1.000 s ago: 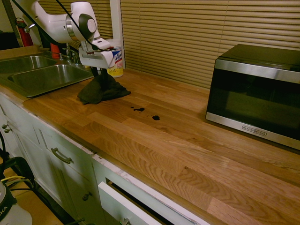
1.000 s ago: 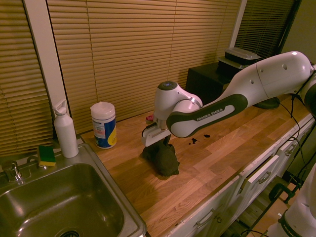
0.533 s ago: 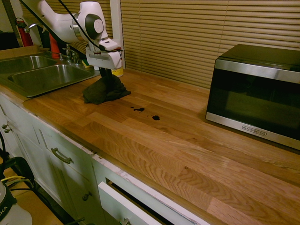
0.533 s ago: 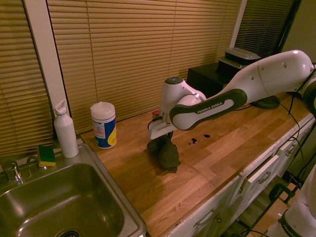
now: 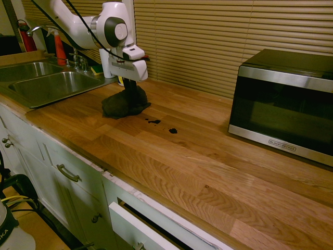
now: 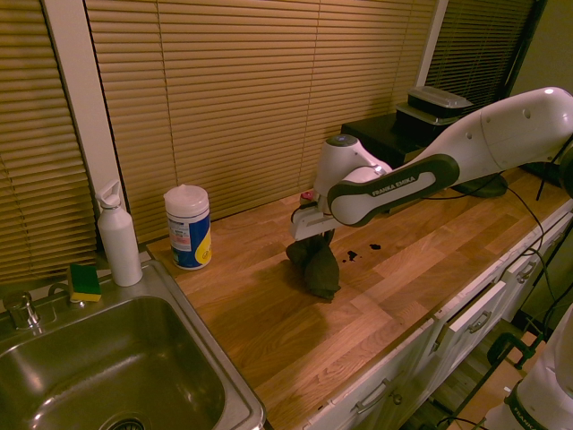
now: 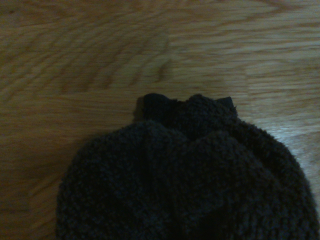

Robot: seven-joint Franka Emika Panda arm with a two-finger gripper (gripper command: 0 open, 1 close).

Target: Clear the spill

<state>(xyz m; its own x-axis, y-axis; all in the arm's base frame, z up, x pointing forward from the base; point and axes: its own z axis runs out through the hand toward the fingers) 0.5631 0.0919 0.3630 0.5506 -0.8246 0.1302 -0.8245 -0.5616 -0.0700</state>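
On the wooden countertop (image 5: 208, 172), the dark cloth (image 5: 118, 104) has moved away from the sink (image 5: 57, 83) and nearer to the spill (image 5: 173, 130). The gripper (image 5: 133, 82) is clamped on this cloth, so I think wiping can soon begin. The spill is two small dark blotches, just beside the cloth, on the microwave (image 5: 283, 104) side, and it remains unwiped.
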